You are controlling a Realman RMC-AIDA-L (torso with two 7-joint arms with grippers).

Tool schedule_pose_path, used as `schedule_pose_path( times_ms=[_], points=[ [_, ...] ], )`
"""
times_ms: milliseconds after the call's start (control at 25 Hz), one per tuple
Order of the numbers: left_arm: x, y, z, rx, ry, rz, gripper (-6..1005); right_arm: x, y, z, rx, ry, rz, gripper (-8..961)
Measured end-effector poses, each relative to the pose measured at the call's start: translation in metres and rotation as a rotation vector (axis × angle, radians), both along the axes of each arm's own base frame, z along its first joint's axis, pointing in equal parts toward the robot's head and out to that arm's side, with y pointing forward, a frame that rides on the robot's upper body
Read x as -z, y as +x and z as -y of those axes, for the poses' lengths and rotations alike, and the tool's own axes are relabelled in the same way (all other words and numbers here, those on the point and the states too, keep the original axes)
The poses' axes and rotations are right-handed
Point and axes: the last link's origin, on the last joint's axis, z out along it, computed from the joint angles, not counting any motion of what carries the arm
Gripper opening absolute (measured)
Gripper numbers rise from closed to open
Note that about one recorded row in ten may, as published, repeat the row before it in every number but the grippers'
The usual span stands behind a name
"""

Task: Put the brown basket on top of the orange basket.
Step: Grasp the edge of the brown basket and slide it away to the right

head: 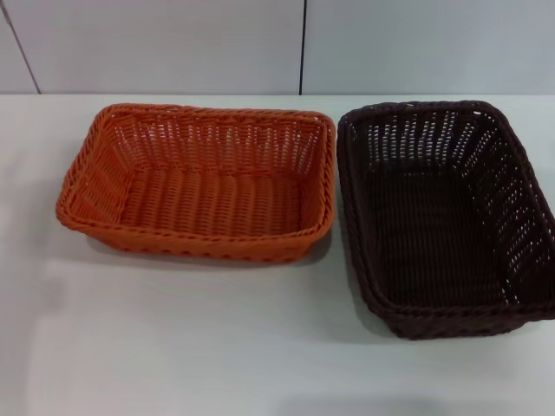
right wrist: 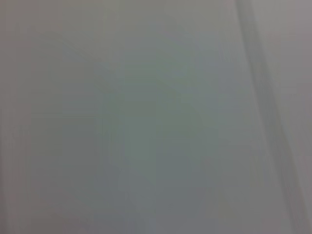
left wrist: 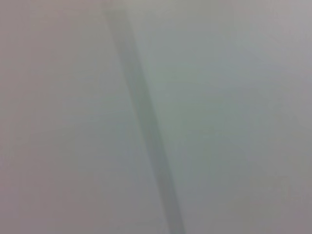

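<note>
No hand shows, but both are open. The brown basket (head: 447, 217) sits on the robot's right, touching the orange basket (head: 201, 180), long side pointing away.

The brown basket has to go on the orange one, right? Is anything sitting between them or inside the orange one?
Nothing visible does. The brown basket sits beside the orange basket on the white table, rims close together, and both look empty. Neither gripper is in view.
</note>
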Motion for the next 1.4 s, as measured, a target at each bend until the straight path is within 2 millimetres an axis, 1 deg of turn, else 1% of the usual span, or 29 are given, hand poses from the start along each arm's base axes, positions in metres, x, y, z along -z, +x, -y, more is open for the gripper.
schedule_pose_path(
  times_ms=[40, 80, 160, 200, 240, 280, 320, 360, 400, 440, 480, 520, 560, 600, 640, 680, 720, 800, 840, 880, 920, 1000, 1080, 1320, 1400],
  points=[
    [0.0, 0.0, 0.0, 0.0, 0.0, 0.0, 790, 0.0, 0.0, 0.0, 0.0, 0.0, 0.0, 694],
    [0.004, -0.016, 0.007, -0.013, 0.018, 0.036, 790, 0.0, -0.008, -0.005, 0.002, -0.067, 0.011, 694],
    [0.004, -0.016, 0.007, -0.013, 0.018, 0.036, 789, -0.003, -0.036, -0.014, -0.012, -0.199, 0.047, 694],
    [0.009, -0.039, 0.019, -0.039, 0.042, 0.082, 789, -0.007, -0.058, -0.018, 0.002, -0.333, 0.093, 694],
    [0.024, -0.088, 0.04, -0.112, 0.058, 0.178, 789, -0.007, -0.058, -0.018, 0.002, -0.333, 0.093, 694],
    [0.029, -0.104, 0.047, -0.144, 0.057, 0.203, 789, -0.016, -0.082, -0.022, 0.026, -0.464, 0.159, 694],
    [0.029, -0.104, 0.047, -0.144, 0.057, 0.203, 788, -0.016, -0.082, -0.022, 0.026, -0.464, 0.159, 694],
    [0.034, -0.116, 0.052, -0.17, 0.055, 0.219, 788, -0.018, -0.091, -0.021, 0.043, -0.538, 0.201, 694],
    [0.04, -0.135, 0.059, -0.213, 0.054, 0.244, 788, -0.015, -0.104, -0.018, 0.064, -0.686, 0.294, 694],
    [0.04, -0.135, 0.059, -0.213, 0.054, 0.244, 788, -0.011, -0.11, -0.014, 0.067, -0.775, 0.352, 694],
    [0.041, -0.139, 0.06, -0.226, 0.05, 0.243, 788, -0.01, -0.115, -0.011, 0.059, -0.836, 0.393, 694],
    [0.041, -0.139, 0.06, -0.226, 0.05, 0.243, 788, -0.01, -0.115, -0.011, 0.059, -0.836, 0.393, 694],
    [0.045, -0.144, 0.06, -0.24, 0.034, 0.234, 788, -0.007, -0.117, -0.005, 0.047, -0.918, 0.443, 694],
    [0.045, -0.144, 0.06, -0.242, 0.032, 0.233, 788, -0.002, -0.124, 0.007, 0.014, -1.059, 0.517, 694],
    [0.046, -0.145, 0.06, -0.245, 0.028, 0.233, 788, -0.002, -0.124, 0.007, 0.014, -1.059, 0.517, 694],
    [0.046, -0.145, 0.06, -0.245, 0.028, 0.233, 788, 0.003, -0.126, 0.021, -0.006, -1.192, 0.582, 694],
    [0.046, -0.145, 0.06, -0.245, 0.028, 0.233, 788, 0.003, -0.126, 0.021, -0.006, -1.192, 0.582, 694],
    [0.047, -0.146, 0.059, -0.248, 0.022, 0.232, 788, 0.007, -0.124, 0.039, -0.011, -1.334, 0.668, 694],
    [0.048, -0.146, 0.059, -0.248, 0.02, 0.231, 788, 0.007, -0.124, 0.039, -0.011, -1.334, 0.668, 694],
    [0.048, -0.146, 0.059, -0.248, 0.02, 0.231, 788, 0.007, -0.121, 0.049, -0.003, -1.407, 0.706, 694],
    [0.048, -0.146, 0.058, -0.249, 0.016, 0.23, 788, 0.007, -0.121, 0.049, -0.003, -1.407, 0.706, 694],
    [0.048, -0.146, 0.058, -0.249, 0.016, 0.23, 788, 0.005, -0.117, 0.056, 0.017, -1.462, 0.728, 694],
    [0.05, -0.146, 0.054, -0.253, 0.006, 0.233, 788, 0.002, -0.114, 0.059, 0.043, -1.479, 0.746, 694],
    [0.051, -0.145, 0.052, -0.249, 0.002, 0.235, 787, -0.001, -0.106, 0.056, 0.13, -1.463, 0.778, 694],
    [0.052, -0.145, 0.05, -0.253, -0.005, 0.241, 787, 0.003, -0.104, 0.052, 0.137, -1.484, 0.787, 694]
  ],
)
